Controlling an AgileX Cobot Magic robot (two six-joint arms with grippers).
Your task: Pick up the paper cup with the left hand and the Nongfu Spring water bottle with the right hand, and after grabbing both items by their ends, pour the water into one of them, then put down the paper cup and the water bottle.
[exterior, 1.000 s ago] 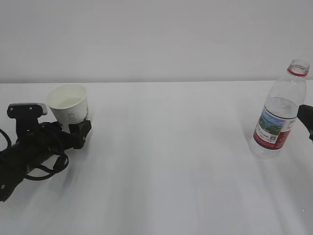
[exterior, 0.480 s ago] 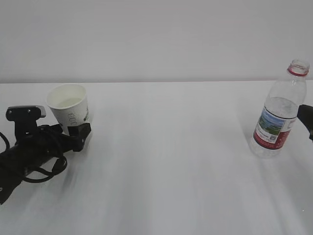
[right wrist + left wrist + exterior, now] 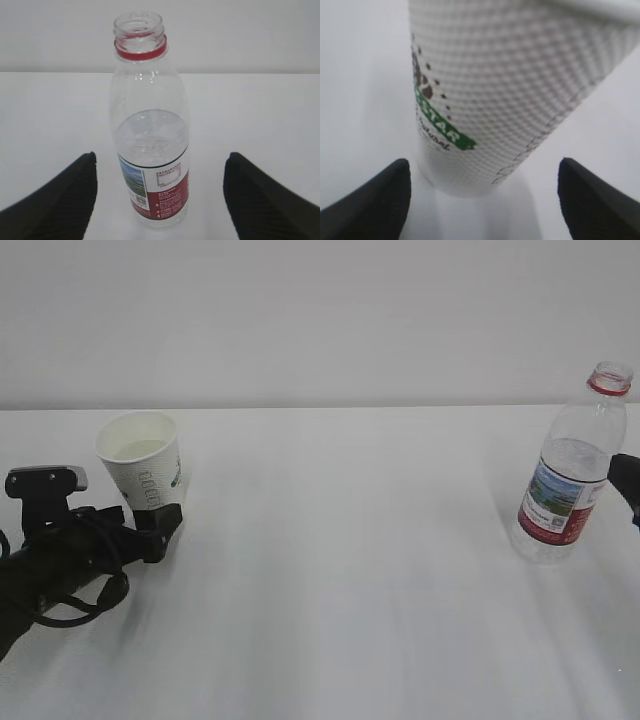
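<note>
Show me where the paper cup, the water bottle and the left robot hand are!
paper cup (image 3: 148,472): exterior view, on its printed side wall.
water bottle (image 3: 562,495): exterior view, on its red label.
left robot hand (image 3: 482,200): left wrist view, the gap between its two fingertips, over the cup's base.

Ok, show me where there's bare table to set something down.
The widest free patch is mid-table, between the paper cup and the Nongfu Spring water bottle. It is crowded at the cup, where the left gripper sits.
</note>
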